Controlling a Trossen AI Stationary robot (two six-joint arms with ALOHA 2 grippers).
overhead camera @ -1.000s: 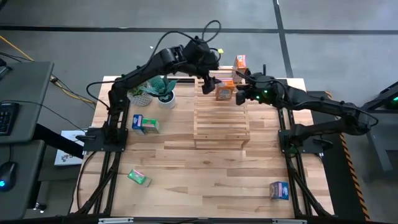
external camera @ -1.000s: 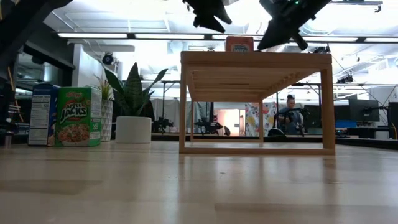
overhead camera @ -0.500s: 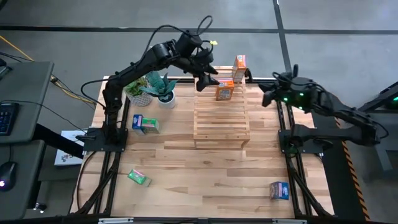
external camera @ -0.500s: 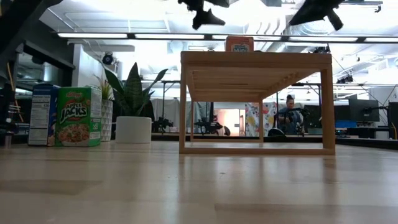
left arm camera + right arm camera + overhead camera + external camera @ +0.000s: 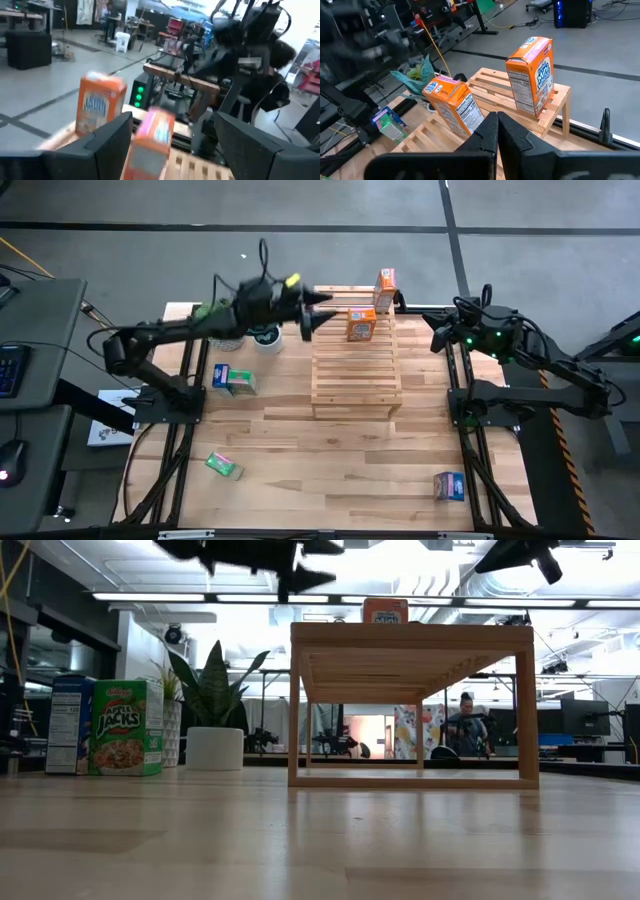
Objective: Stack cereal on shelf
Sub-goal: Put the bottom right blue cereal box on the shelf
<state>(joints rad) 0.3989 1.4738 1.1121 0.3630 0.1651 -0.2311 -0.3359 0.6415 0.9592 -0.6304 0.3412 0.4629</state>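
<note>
Left gripper (image 5: 318,308) parted, empty, orange box (image 5: 361,325) just beside

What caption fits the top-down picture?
Two orange cereal boxes stand on the shelf; open left hand hovers beside it.

Overhead, table-level and both wrist views all share the shelf (image 5: 356,356).
</note>
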